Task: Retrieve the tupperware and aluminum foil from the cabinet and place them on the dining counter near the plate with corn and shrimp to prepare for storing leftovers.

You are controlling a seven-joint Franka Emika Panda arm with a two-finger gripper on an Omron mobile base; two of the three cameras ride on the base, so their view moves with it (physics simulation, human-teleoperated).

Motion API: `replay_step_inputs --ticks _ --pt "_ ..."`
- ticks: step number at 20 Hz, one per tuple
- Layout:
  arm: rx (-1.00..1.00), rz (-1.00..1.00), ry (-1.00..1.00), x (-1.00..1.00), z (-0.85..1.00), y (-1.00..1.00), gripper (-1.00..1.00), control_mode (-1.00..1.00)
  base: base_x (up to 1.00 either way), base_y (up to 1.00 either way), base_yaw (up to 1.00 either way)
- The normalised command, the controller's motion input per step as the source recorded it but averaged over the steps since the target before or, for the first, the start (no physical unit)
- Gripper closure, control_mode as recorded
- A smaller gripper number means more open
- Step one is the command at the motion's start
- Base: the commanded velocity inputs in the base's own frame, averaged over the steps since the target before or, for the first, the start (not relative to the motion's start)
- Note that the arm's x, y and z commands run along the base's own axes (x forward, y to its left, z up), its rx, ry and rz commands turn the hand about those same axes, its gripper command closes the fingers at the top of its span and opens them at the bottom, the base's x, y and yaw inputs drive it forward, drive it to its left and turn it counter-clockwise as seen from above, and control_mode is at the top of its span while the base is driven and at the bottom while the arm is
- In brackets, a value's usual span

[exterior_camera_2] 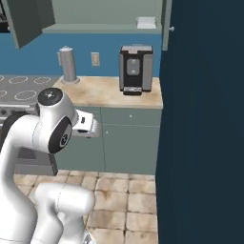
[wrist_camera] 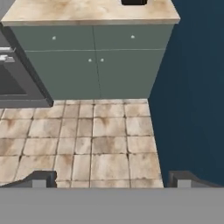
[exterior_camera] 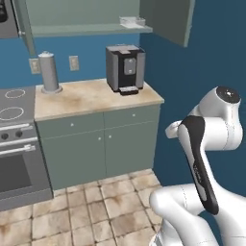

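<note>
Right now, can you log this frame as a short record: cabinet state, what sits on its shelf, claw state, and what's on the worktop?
cabinet: doors open
shelf contents: tupperware at the right end; no foil box visible
claw: open, empty, pointing at the tiled floor in front of the base cupboards
worktop: coffee machine, grey canister

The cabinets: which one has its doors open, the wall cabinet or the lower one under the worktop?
The wall cabinet above the coffee machine: both doors swing outward, baring its shelf.

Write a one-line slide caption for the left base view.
Open wall cabinet with a clear container on its shelf, above the coffee machine; robot arm folded low.
</note>
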Motion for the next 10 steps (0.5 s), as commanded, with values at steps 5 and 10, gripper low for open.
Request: replay_step_inputs --ticks 5,10 --pt "0.0 0.0 0.0 0.0 0.0 0.0 -1.0 1.0 1.0 0.0 0.0" --pt "0.0 0.0 0.0 0.0 0.0 0.0 -1.0 1.0 1.0 -0.04 0.0"
